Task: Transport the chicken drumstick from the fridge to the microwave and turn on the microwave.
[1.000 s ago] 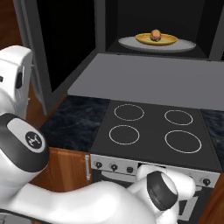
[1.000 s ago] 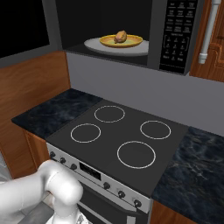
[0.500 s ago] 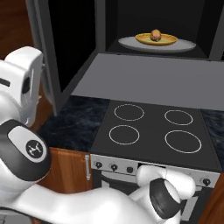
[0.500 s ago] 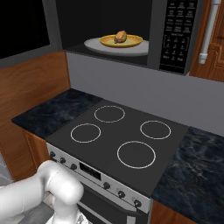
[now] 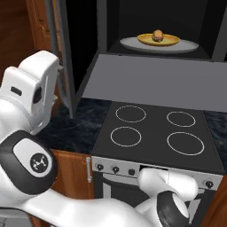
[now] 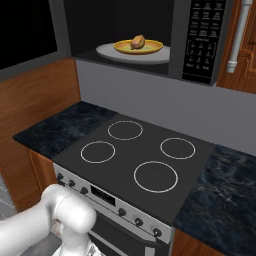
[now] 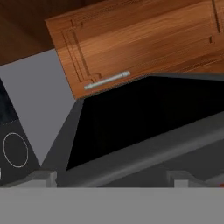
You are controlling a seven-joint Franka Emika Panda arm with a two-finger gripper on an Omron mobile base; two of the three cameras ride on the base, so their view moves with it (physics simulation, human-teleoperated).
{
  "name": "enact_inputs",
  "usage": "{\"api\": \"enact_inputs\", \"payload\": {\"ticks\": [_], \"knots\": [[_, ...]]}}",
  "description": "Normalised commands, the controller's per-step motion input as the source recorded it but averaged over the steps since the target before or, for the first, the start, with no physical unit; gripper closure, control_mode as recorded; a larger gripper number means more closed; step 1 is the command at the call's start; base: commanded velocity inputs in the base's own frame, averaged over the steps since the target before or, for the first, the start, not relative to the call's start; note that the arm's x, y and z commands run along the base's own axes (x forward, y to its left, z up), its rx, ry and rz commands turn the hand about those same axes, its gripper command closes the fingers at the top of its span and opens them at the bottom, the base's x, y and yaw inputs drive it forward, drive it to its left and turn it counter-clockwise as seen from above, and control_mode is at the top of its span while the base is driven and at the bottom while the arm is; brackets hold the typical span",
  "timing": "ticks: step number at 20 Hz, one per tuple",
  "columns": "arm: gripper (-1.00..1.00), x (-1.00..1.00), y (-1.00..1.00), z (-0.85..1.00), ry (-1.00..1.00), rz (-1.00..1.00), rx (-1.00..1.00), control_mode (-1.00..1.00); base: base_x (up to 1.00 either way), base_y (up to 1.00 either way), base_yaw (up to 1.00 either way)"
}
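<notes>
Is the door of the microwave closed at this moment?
No: the microwave is open, and the chicken drumstick on its yellow plate shows plainly inside.

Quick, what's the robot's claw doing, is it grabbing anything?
Gripper: open, holding nothing. The chicken drumstick sits on its plate in the microwave.

The microwave [image 6: 150,37] hangs above the stove [image 6: 142,160] with its door [image 5: 62,53] swung open to the left, the black cavity exposed. Its dark control panel [image 6: 202,40] sits on the right side of the front. Inside, the grey turntable [image 6: 107,50] carries a flat yellow plate [image 6: 152,48], and the drumstick [image 6: 138,42], a small brownish-orange lump, rests at the plate's centre.
</notes>
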Motion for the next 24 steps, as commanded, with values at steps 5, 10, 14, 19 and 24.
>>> {"api": "enact_inputs", "payload": {"ticks": [5, 10, 14, 19, 24], "knots": [[-1.00, -0.17, -0.42, 0.00, -0.11, -0.13, 0.00, -1.00, 0.00, 0.00, 0.00], [-1.00, -0.08, -0.44, 0.00, -0.13, -0.14, 0.00, -1.00, 0.00, 0.00, 0.00], [-1.00, 0.00, -0.52, 0.00, -0.15, -0.11, 0.01, -1.00, 0.00, 0.00, 0.00], [-1.00, 0.00, -0.61, 0.00, -0.14, -0.09, 0.03, -1.00, 0.00, 0.00, 0.00], [-1.00, -0.04, -0.64, 0.00, -0.14, -0.09, 0.02, -1.00, 0.00, 0.00, 0.00]]}}
